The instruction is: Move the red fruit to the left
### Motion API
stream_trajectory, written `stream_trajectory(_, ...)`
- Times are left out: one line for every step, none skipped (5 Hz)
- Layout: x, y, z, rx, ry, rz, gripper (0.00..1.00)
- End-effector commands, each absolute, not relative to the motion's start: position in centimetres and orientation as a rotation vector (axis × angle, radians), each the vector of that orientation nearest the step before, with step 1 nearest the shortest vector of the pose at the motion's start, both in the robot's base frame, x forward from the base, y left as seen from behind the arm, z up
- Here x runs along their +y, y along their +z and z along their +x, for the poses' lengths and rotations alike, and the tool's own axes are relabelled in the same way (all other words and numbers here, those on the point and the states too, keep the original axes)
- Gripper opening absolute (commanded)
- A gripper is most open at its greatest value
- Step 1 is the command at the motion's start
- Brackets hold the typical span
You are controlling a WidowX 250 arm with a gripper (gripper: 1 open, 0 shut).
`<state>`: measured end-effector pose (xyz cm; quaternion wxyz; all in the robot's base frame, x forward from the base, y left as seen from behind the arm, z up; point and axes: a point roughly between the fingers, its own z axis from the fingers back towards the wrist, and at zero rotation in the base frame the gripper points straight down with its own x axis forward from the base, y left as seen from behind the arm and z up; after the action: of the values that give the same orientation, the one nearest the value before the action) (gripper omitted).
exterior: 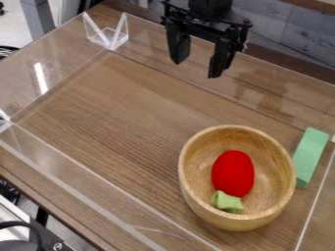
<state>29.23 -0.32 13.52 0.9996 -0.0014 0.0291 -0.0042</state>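
Red fruit (233,171), on its side in wooden bowl (197,157), lies well toward the viewer and right of the fingers (205,57), spread wide, holding nothing.

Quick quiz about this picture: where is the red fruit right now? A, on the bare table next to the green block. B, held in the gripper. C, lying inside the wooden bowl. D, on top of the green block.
C: the red fruit lies inside the wooden bowl, its green leafy end toward the near rim, while the open gripper hangs empty far off near the back of the table.
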Motion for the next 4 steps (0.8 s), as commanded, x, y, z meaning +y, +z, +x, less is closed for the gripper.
stream_trajectory(-1.1, 12.7, 28.4, 0.084, -0.009, -0.011, 1.0)
stream_trajectory(-3.8, 11.9, 26.5, 0.095, -0.025, -0.025, 1.0)
stream_trajectory(-6.7, 11.6, 25.0, 0.081, -0.031, -0.04, 1.0)
stream_trajectory(-9.0, 11.5, 23.8, 0.055, -0.045, -0.059, 1.0)
